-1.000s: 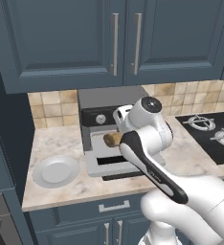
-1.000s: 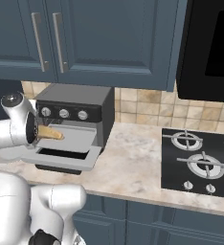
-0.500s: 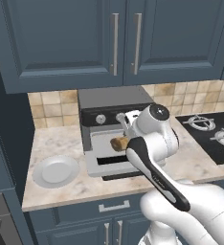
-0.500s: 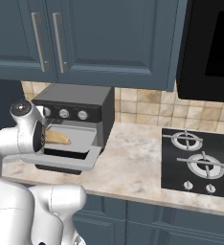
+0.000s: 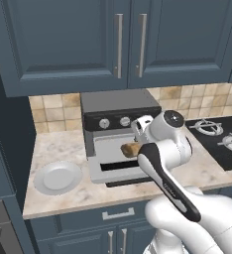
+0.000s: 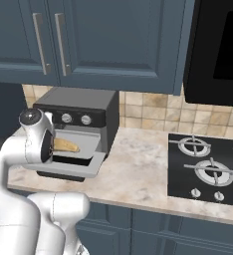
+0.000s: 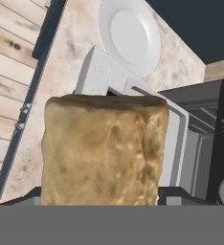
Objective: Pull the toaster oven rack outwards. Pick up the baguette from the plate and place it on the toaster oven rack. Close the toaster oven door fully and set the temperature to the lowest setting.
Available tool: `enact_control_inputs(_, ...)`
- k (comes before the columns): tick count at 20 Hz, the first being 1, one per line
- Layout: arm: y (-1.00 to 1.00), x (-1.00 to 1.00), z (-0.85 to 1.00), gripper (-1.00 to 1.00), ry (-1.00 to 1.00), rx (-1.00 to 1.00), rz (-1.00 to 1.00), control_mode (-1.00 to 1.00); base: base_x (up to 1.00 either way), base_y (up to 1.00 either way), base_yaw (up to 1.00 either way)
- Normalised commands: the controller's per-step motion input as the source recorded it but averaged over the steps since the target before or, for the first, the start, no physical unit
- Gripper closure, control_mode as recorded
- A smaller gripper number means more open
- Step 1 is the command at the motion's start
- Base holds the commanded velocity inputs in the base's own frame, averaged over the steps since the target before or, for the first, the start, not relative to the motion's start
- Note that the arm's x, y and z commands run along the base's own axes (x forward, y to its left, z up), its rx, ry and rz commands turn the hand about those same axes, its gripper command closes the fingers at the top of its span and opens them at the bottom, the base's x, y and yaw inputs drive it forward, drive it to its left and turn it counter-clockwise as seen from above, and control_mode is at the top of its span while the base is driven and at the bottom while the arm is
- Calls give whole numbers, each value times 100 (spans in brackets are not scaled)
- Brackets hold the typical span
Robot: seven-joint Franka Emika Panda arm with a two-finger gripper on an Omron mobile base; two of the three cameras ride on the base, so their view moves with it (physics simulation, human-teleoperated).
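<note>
Clenched on the short tan-brown baguette [image 5: 130, 149], the robot's two-finger hand [image 5: 138, 148] hung in front of the open mouth of the boxy toaster oven [image 5: 119, 109] with its dark grey top and black strip of round silver knobs. In the left base view, one end of the bread stuck out to the left of the white wrist, above the flat pale grey rack [image 5: 113, 154] that was drawn outwards over the lowered light grey toaster oven door [image 5: 119, 172]. Whether the bread touched the rack could not be told. The round plain white-grey plate [image 5: 57, 177] sat bare on the marbled beige table [image 5: 53, 149], close to the left of the oven's lowered door.

From the right base view, the baguette [image 6: 64, 145] lay roughly level just over the rack [image 6: 83, 144], with the hand [image 6: 53, 145] at its left end, half hidden behind the white arm. The door [image 6: 71, 169] lay folded down flat. A black gas hob [image 6: 208, 172] sat to the right on the table [image 6: 138, 174].

Through the hand view, the baguette [image 7: 104, 148] rose large between the dark fingertips [image 7: 178, 195]. Beyond it were the plate [image 7: 130, 36], the pale door frame [image 7: 102, 72] and the rack [image 7: 173, 143].
</note>
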Motion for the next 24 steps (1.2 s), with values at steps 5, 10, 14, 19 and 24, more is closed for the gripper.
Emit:
enact_control_inputs(5,-4,0,0,100,0,0,0,-100,0,0,0)
enact_control_inputs(10,0,0,0,100,0,0,0,-100,0,0,0)
enact_control_inputs(14,0,2,0,100,-1,0,0,-100,0,0,0)
enact_control_inputs(19,0,20,0,100,-1,0,0,-100,0,0,0)
enact_control_inputs(24,0,23,0,100,-3,0,0,-100,0,0,0)
